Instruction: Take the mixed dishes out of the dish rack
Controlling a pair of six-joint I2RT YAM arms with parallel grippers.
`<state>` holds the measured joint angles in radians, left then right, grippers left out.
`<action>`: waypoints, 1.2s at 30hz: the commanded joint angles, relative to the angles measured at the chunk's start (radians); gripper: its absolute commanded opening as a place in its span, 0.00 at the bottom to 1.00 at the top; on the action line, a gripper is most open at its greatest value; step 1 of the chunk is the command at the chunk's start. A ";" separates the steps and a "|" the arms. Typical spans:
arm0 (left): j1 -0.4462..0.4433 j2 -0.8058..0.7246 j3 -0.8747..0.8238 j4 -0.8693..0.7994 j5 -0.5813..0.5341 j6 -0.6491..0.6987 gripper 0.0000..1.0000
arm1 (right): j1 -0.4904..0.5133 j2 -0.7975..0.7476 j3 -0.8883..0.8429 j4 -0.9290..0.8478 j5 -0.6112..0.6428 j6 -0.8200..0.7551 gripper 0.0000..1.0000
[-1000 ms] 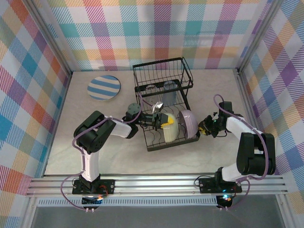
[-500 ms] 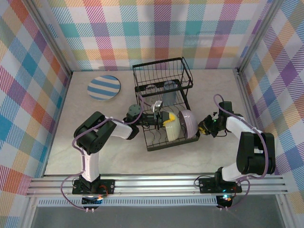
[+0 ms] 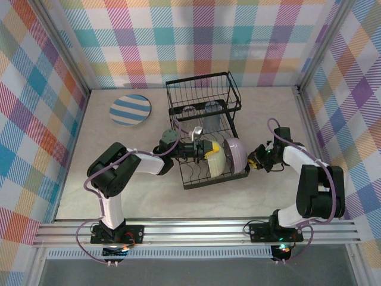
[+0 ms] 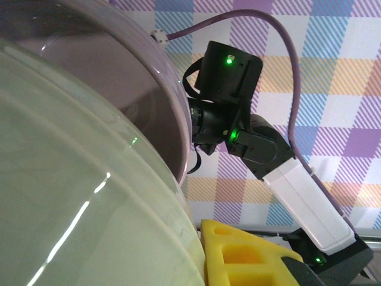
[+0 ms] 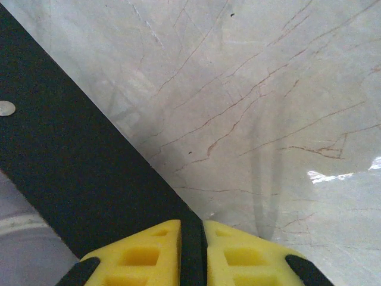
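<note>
No legible text, labels, brands, numbers or signs anywhere: not on the dish rack, the striped plate or the surface.

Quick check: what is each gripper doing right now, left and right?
The left gripper seems closed on the pale green bowl.
The right gripper is closed on the dish rack edge.

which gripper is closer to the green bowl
Left. The left gripper is right against the green bowl in the rack; the right gripper is at the rack's right edge, beyond the lavender bowl.
</note>
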<state>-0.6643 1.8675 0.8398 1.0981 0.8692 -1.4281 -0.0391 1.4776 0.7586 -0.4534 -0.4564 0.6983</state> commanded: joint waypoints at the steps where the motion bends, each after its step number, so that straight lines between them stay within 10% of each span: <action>1: -0.004 -0.063 0.041 -0.161 -0.022 0.116 0.00 | 0.032 0.014 -0.005 -0.045 -0.027 0.000 0.18; 28: -0.006 -0.204 0.159 -0.417 0.050 0.285 0.00 | -0.002 0.001 0.045 -0.070 0.007 -0.008 0.18; 36: -0.009 -0.306 0.275 -0.752 0.054 0.484 0.00 | -0.024 -0.013 0.087 -0.108 0.041 -0.032 0.23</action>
<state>-0.6655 1.6764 1.0138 0.3988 0.8772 -1.0782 -0.0513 1.4784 0.8089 -0.5209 -0.4347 0.6907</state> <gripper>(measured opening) 0.135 0.216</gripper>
